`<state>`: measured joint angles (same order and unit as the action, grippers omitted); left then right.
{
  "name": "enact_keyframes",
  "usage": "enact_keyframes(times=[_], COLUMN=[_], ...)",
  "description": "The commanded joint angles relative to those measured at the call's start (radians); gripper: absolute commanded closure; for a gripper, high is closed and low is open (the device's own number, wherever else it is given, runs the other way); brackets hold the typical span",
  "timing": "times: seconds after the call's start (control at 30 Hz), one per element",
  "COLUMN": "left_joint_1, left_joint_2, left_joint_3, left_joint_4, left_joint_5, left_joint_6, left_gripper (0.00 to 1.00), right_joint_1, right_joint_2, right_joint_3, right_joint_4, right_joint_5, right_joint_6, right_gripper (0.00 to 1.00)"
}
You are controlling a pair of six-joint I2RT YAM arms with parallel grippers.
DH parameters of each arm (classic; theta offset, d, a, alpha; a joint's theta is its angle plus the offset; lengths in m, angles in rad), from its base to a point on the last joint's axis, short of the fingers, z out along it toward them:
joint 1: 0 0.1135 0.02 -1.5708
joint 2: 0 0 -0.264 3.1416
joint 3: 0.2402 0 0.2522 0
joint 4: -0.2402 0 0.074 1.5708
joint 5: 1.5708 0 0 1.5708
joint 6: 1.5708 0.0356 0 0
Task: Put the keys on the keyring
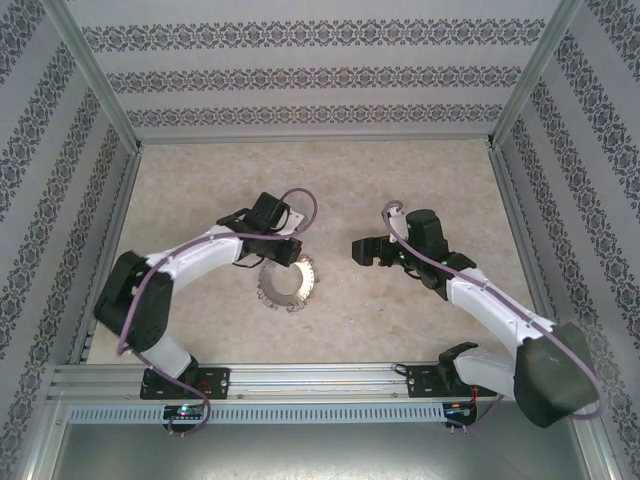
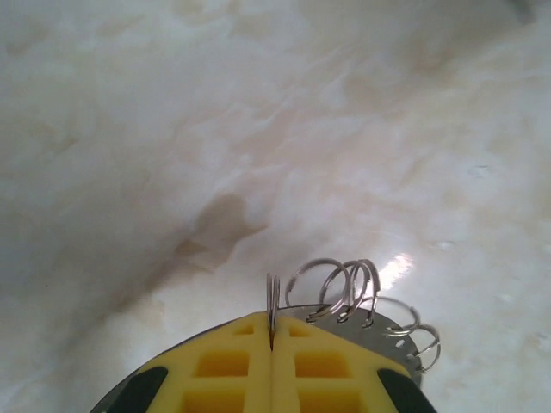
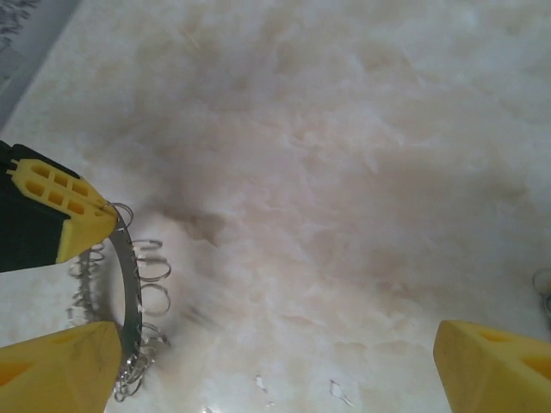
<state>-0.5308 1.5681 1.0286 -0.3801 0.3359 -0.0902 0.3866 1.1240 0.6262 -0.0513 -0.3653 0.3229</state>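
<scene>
Trouble here would most likely start at the thin wire loop (image 2: 273, 297). The left claw (image 2: 272, 334) is squeezed tight on that one loop, which sticks up from the rim of the keyring (image 2: 392, 331). The keyring is a flat grey ring with many little loops around its edge. It sits near the middle of the pale bench (image 1: 400, 180), right beside the left claw. It is lifted at one side. The right claw (image 3: 277, 344) is spread wide with nothing in it, a little way off to the side of the keyring.

The loop is thin and smooth, so I think it could slide out of the yellow fingers (image 2: 327, 361) if the left arm pulls or twists hard. Then the keyring might drop and skid away. The loop could also bend. If the right claw comes in too fast, it could bump the keyring and knock it loose.
</scene>
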Motion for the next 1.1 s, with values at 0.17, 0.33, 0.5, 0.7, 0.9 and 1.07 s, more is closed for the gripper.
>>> enact_keyframes(times=[0.17, 0.33, 0.5, 0.7, 0.9, 1.07], left_joint_1=[-0.072, -0.125, -0.141, -0.177, -0.205, -0.221], left_joint_2=[-0.379, -0.577, -0.680, -0.701, -0.696, -0.698], left_joint_3=[-0.167, -0.244, -0.229, -0.165, -0.122, -0.107], left_joint_4=[0.175, 0.271, 0.236, 0.134, 0.077, 0.045], left_joint_5=[0.100, 0.204, 0.316, 0.372, 0.403, 0.391], left_joint_6=[0.164, 0.235, 0.286, 0.351, 0.404, 0.432], left_gripper=[1.00, 1.00, 1.00, 1.00, 1.00, 1.00], right_joint_1=[0.118, 0.184, 0.242, 0.279, 0.353, 0.403], right_joint_2=[-0.206, -0.298, -0.373, -0.391, -0.342, -0.328], right_joint_3=[-0.022, -0.022, -0.016, 0.006, 0.048, 0.062], right_joint_4=[0.053, 0.111, 0.131, 0.139, 0.108, 0.104], right_joint_5=[-0.127, -0.205, -0.247, -0.307, -0.280, -0.231], right_joint_6=[-0.096, -0.140, -0.184, -0.192, -0.259, -0.322], right_gripper=[0.09, 0.14, 0.26, 0.41, 0.47, 0.52])
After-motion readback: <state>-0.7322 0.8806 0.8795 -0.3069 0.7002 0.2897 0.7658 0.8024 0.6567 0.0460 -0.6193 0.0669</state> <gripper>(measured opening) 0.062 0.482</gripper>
